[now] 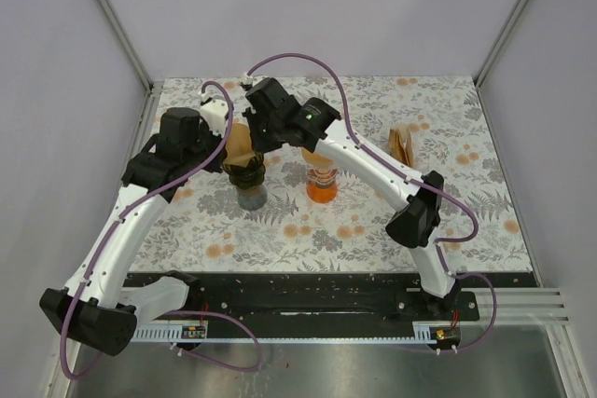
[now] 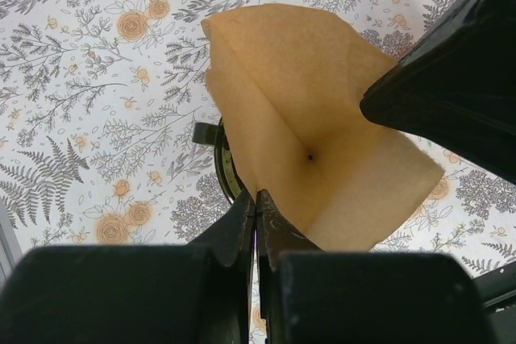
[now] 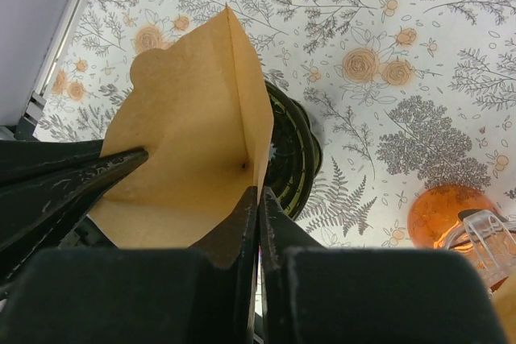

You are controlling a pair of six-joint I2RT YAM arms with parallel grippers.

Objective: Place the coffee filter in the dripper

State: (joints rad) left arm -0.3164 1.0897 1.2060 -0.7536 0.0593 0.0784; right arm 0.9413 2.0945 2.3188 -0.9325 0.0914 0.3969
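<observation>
Top view: the filter (image 1: 241, 140) hangs opened as a cone right over the dripper (image 1: 250, 185).

Left wrist: the left gripper (image 2: 258, 205) is pinched tight on one edge of the filter's rim. Hold that pinch and lower tip-first.

Right wrist: the right gripper (image 3: 256, 199) is clamped on the facing edge. Both should descend together, centred on the dripper's dark rim, and release only once the filter is seated.

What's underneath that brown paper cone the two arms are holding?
A black dripper. Only part of its ribbed rim shows, beside the filter. The paper covers the dripper's inside, so I cannot see whether the filter's tip is in it yet.
</observation>
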